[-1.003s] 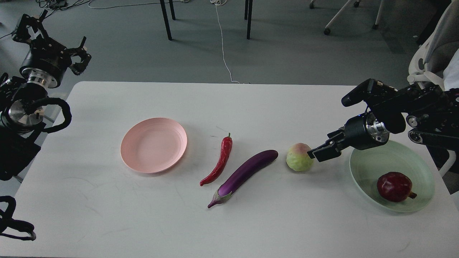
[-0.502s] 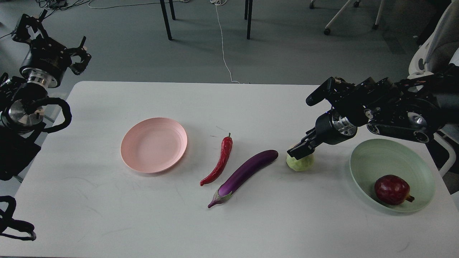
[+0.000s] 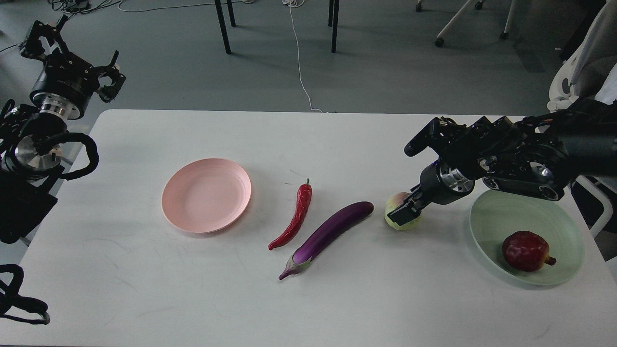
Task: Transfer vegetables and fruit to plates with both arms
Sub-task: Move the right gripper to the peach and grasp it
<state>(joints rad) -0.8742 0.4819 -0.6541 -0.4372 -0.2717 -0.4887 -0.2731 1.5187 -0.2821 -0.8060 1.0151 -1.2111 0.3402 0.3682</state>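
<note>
My right gripper [image 3: 404, 212] is down on the yellow-green fruit [image 3: 398, 198] on the table. One finger lies across the fruit's front and the jaws straddle it, still apart. The dark red fruit [image 3: 526, 250] lies in the mint green plate [image 3: 491, 219] at the right. The red chili pepper [image 3: 295, 217] and the purple eggplant [image 3: 328, 232] lie side by side mid-table. The pink plate [image 3: 206, 195] is empty, left of the chili. My left gripper [image 3: 114, 77] is open and empty, held off the table's far left corner.
The white table [image 3: 144, 289] has its far edge near the top and its left edge beside my left arm. Chair legs [image 3: 222, 26] and a white cable [image 3: 300, 58] are on the floor beyond. A white chair [image 3: 569, 91] stands at the right.
My right gripper swung left from beside the green plate and came down over the yellow-green fruit. The dark red fruit shifted slightly in the green plate. My left arm barely moved.
</note>
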